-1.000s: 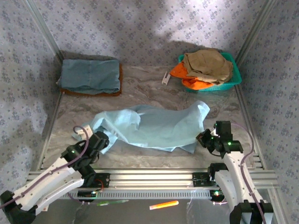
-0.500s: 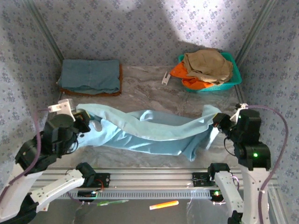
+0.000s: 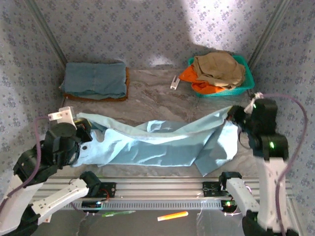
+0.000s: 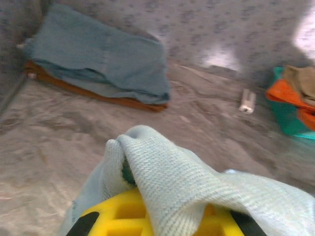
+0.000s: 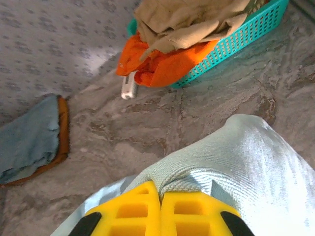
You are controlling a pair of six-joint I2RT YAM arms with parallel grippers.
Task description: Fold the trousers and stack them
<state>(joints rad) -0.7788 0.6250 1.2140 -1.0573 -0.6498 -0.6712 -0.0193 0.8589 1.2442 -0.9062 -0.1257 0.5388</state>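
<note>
Yeah, the trousers ran lengthwise left-to-right across mid-frame, drooping toward the table; left jaws were clamped on the left end, right jaws on the right end.

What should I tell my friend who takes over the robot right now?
Left fingers: shut on one end of the trousers, raised at the left.
Right fingers: shut on the other end, raised at the right.
Trousers: stretched between them, the middle sagging low over the table.
Done: both ends gripped and spread out.
To do: fold them, then stack them, probably on the folded pile at the back left.
</note>
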